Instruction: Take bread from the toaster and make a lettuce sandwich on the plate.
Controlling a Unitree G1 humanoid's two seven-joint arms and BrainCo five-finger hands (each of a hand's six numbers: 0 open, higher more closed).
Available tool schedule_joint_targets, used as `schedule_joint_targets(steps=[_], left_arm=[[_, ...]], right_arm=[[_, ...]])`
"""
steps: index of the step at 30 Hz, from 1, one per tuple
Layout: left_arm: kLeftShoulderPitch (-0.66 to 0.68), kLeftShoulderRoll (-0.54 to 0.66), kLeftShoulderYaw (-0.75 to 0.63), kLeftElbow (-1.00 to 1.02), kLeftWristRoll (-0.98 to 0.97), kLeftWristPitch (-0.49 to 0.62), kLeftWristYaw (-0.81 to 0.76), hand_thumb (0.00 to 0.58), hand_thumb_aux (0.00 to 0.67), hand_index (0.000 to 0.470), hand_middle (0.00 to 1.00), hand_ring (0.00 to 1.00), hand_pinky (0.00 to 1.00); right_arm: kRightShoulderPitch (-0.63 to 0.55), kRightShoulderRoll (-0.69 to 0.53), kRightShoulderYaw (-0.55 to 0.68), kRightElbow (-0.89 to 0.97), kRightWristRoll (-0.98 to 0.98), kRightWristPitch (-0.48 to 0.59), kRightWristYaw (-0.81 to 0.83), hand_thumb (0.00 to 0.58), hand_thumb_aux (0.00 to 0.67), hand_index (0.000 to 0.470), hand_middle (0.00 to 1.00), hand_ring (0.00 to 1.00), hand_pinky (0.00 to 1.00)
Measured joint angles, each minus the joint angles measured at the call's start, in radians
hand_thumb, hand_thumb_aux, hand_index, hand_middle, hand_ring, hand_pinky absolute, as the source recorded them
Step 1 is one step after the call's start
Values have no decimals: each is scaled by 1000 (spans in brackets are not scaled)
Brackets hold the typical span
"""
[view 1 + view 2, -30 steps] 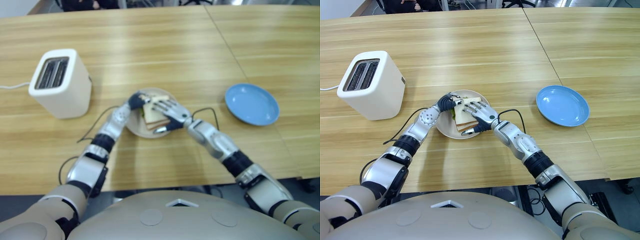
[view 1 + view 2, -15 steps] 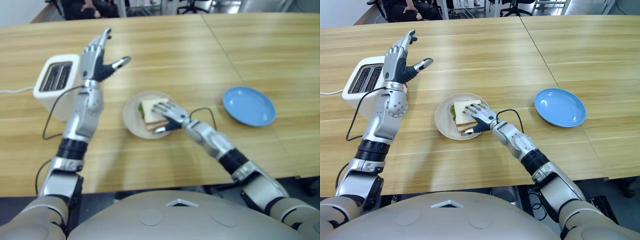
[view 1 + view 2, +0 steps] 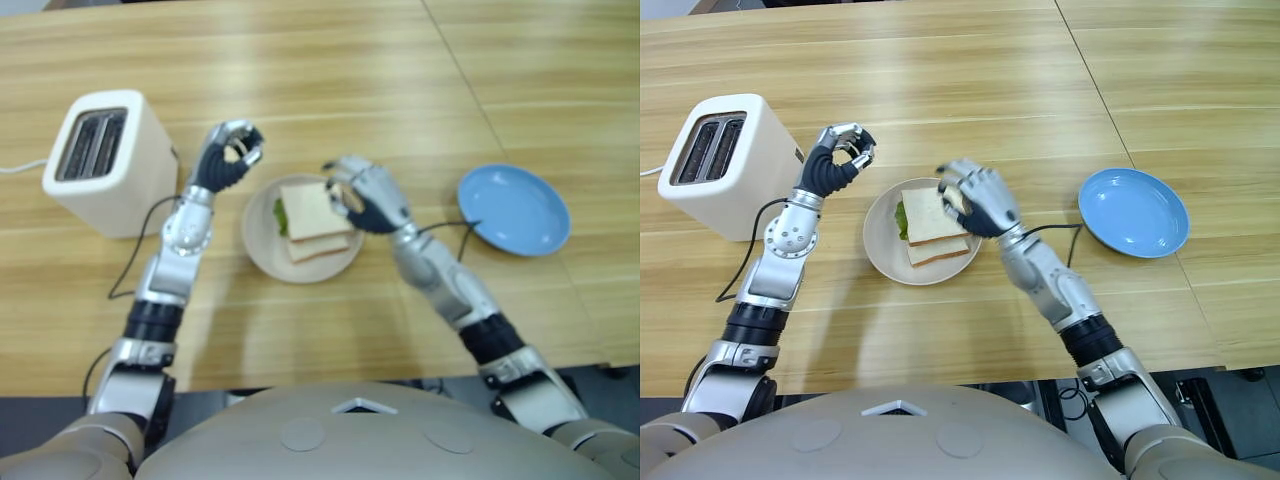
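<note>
Sandwich (image 3: pixel 935 222) sat stacked on the round beige plate (image 3: pixel 925 272), so I judged the job near done: only clearing the hands was left. Left hand (image 3: pixel 838 152) hung between toaster (image 3: pixel 725 175) and plate, fingers curled in, gripping nothing. Right hand (image 3: pixel 978 200) hovered at the sandwich's right edge, fingers also curled, nothing held that I could see.

To do it well I'd lift the right hand straight up, no sideways drag; the soft top slice looked slightly skewed and could slide.

Bread: square, pale, thin brown crust. Lettuce (image 3: pixel 902 217): a green frill poking out left. Toaster: white, boxy, rounded corners, two dark slots. Spare blue plate (image 3: pixel 1133 212): shallow, glossy. Table (image 3: pixel 940 80): smooth wood grain.
</note>
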Motion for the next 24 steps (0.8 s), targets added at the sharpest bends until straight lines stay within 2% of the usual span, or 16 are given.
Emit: schedule_joint_targets(steps=[7, 11, 18, 21, 24], left_arm=[[91, 81, 128, -176, -112, 10, -95, 580, 670, 460, 1000, 1000, 1000], [175, 165, 151, -232, -176, 31, -222, 580, 670, 460, 1000, 1000, 1000], [359, 338, -43, -232, -23, 76, -465, 580, 670, 460, 1000, 1000, 1000], [376, 358, -82, -215, 12, 94, -511, 580, 670, 460, 1000, 1000, 1000], [380, 364, -88, -211, 28, 111, -538, 580, 670, 460, 1000, 1000, 1000]], right_arm=[[106, -41, -86, -99, 57, 9, 62, 580, 670, 460, 1000, 1000, 1000], [193, -82, -120, -118, 89, 19, 137, 580, 670, 460, 1000, 1000, 1000], [307, -211, -97, -149, 208, 33, 431, 580, 670, 460, 1000, 1000, 1000], [351, -249, -90, -188, 278, 31, 533, 580, 670, 460, 1000, 1000, 1000], [404, -315, -143, -268, 426, 39, 644, 580, 670, 460, 1000, 1000, 1000]])
